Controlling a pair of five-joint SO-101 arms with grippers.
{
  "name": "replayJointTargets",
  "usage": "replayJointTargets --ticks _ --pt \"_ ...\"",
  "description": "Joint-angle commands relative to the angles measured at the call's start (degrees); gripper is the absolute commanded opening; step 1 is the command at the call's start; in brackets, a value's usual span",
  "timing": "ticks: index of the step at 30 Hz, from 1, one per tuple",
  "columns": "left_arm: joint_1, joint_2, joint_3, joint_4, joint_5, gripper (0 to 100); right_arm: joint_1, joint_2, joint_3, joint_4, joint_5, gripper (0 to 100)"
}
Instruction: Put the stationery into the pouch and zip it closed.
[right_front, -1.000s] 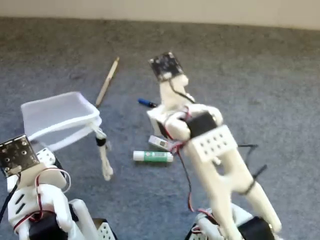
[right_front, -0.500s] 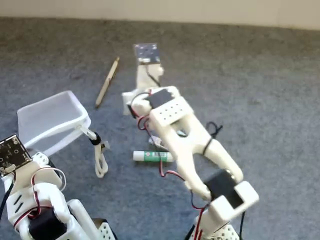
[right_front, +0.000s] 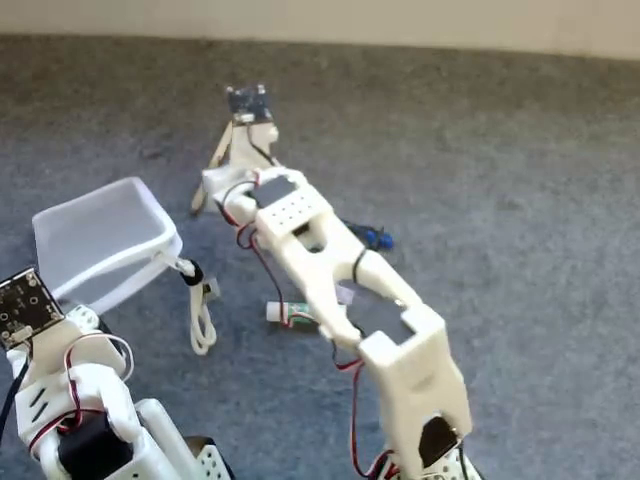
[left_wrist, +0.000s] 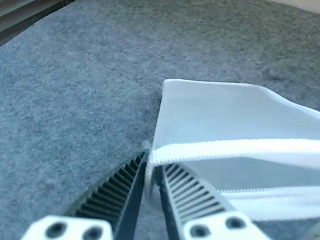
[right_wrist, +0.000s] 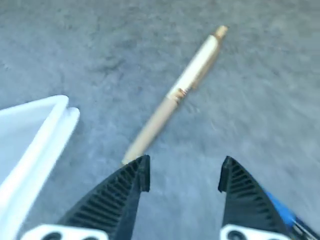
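The white mesh pouch is held up at the left, mouth open, and my left gripper is shut on its rim. A gold pen lies on the carpet beyond the pouch. My right gripper hangs open just short of the gold pen, with the pouch's edge to one side of it. A blue pen lies partly under the right arm. A white and green glue stick lies partly under that arm.
Grey carpet covers the whole surface. The pouch's white strap trails on the carpet toward the glue stick. A small white item lies mostly hidden under the right arm. A pale wall runs along the far edge.
My right arm has swung left, from above the blue pen and glue stick to the gold pen. The blue pen is partly uncovered now. The pouch has shifted slightly.
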Motion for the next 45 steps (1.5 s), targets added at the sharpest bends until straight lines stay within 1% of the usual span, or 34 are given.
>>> replayJointTargets --ticks 1,8,16,23,26,38,45 --pt "-0.7 -0.6 -0.2 0.1 1.3 0 -1.5 4.0 -11.3 -1.2 -0.8 21.3" --pt "-0.7 -0.6 0.9 -0.3 1.3 0 -3.3 20.2 -28.5 -0.9 -0.8 21.3" --pt "-0.7 -0.6 1.0 -0.3 1.3 0 -3.0 32.1 -40.6 -0.7 -0.7 21.2" --pt "-0.6 -0.6 1.1 -0.3 1.3 0 -3.6 34.2 -49.5 10.1 -0.9 21.1" --pt "-0.6 -0.6 1.1 -0.3 1.3 0 -4.5 34.4 -51.5 10.4 -0.9 21.1" --pt "-0.8 -0.6 1.0 0.1 1.3 0 -5.1 34.6 -49.5 9.8 -0.9 21.0" --pt "-0.8 -0.6 1.0 0.1 1.2 0 -5.1 40.8 -50.1 10.3 -0.9 21.0"
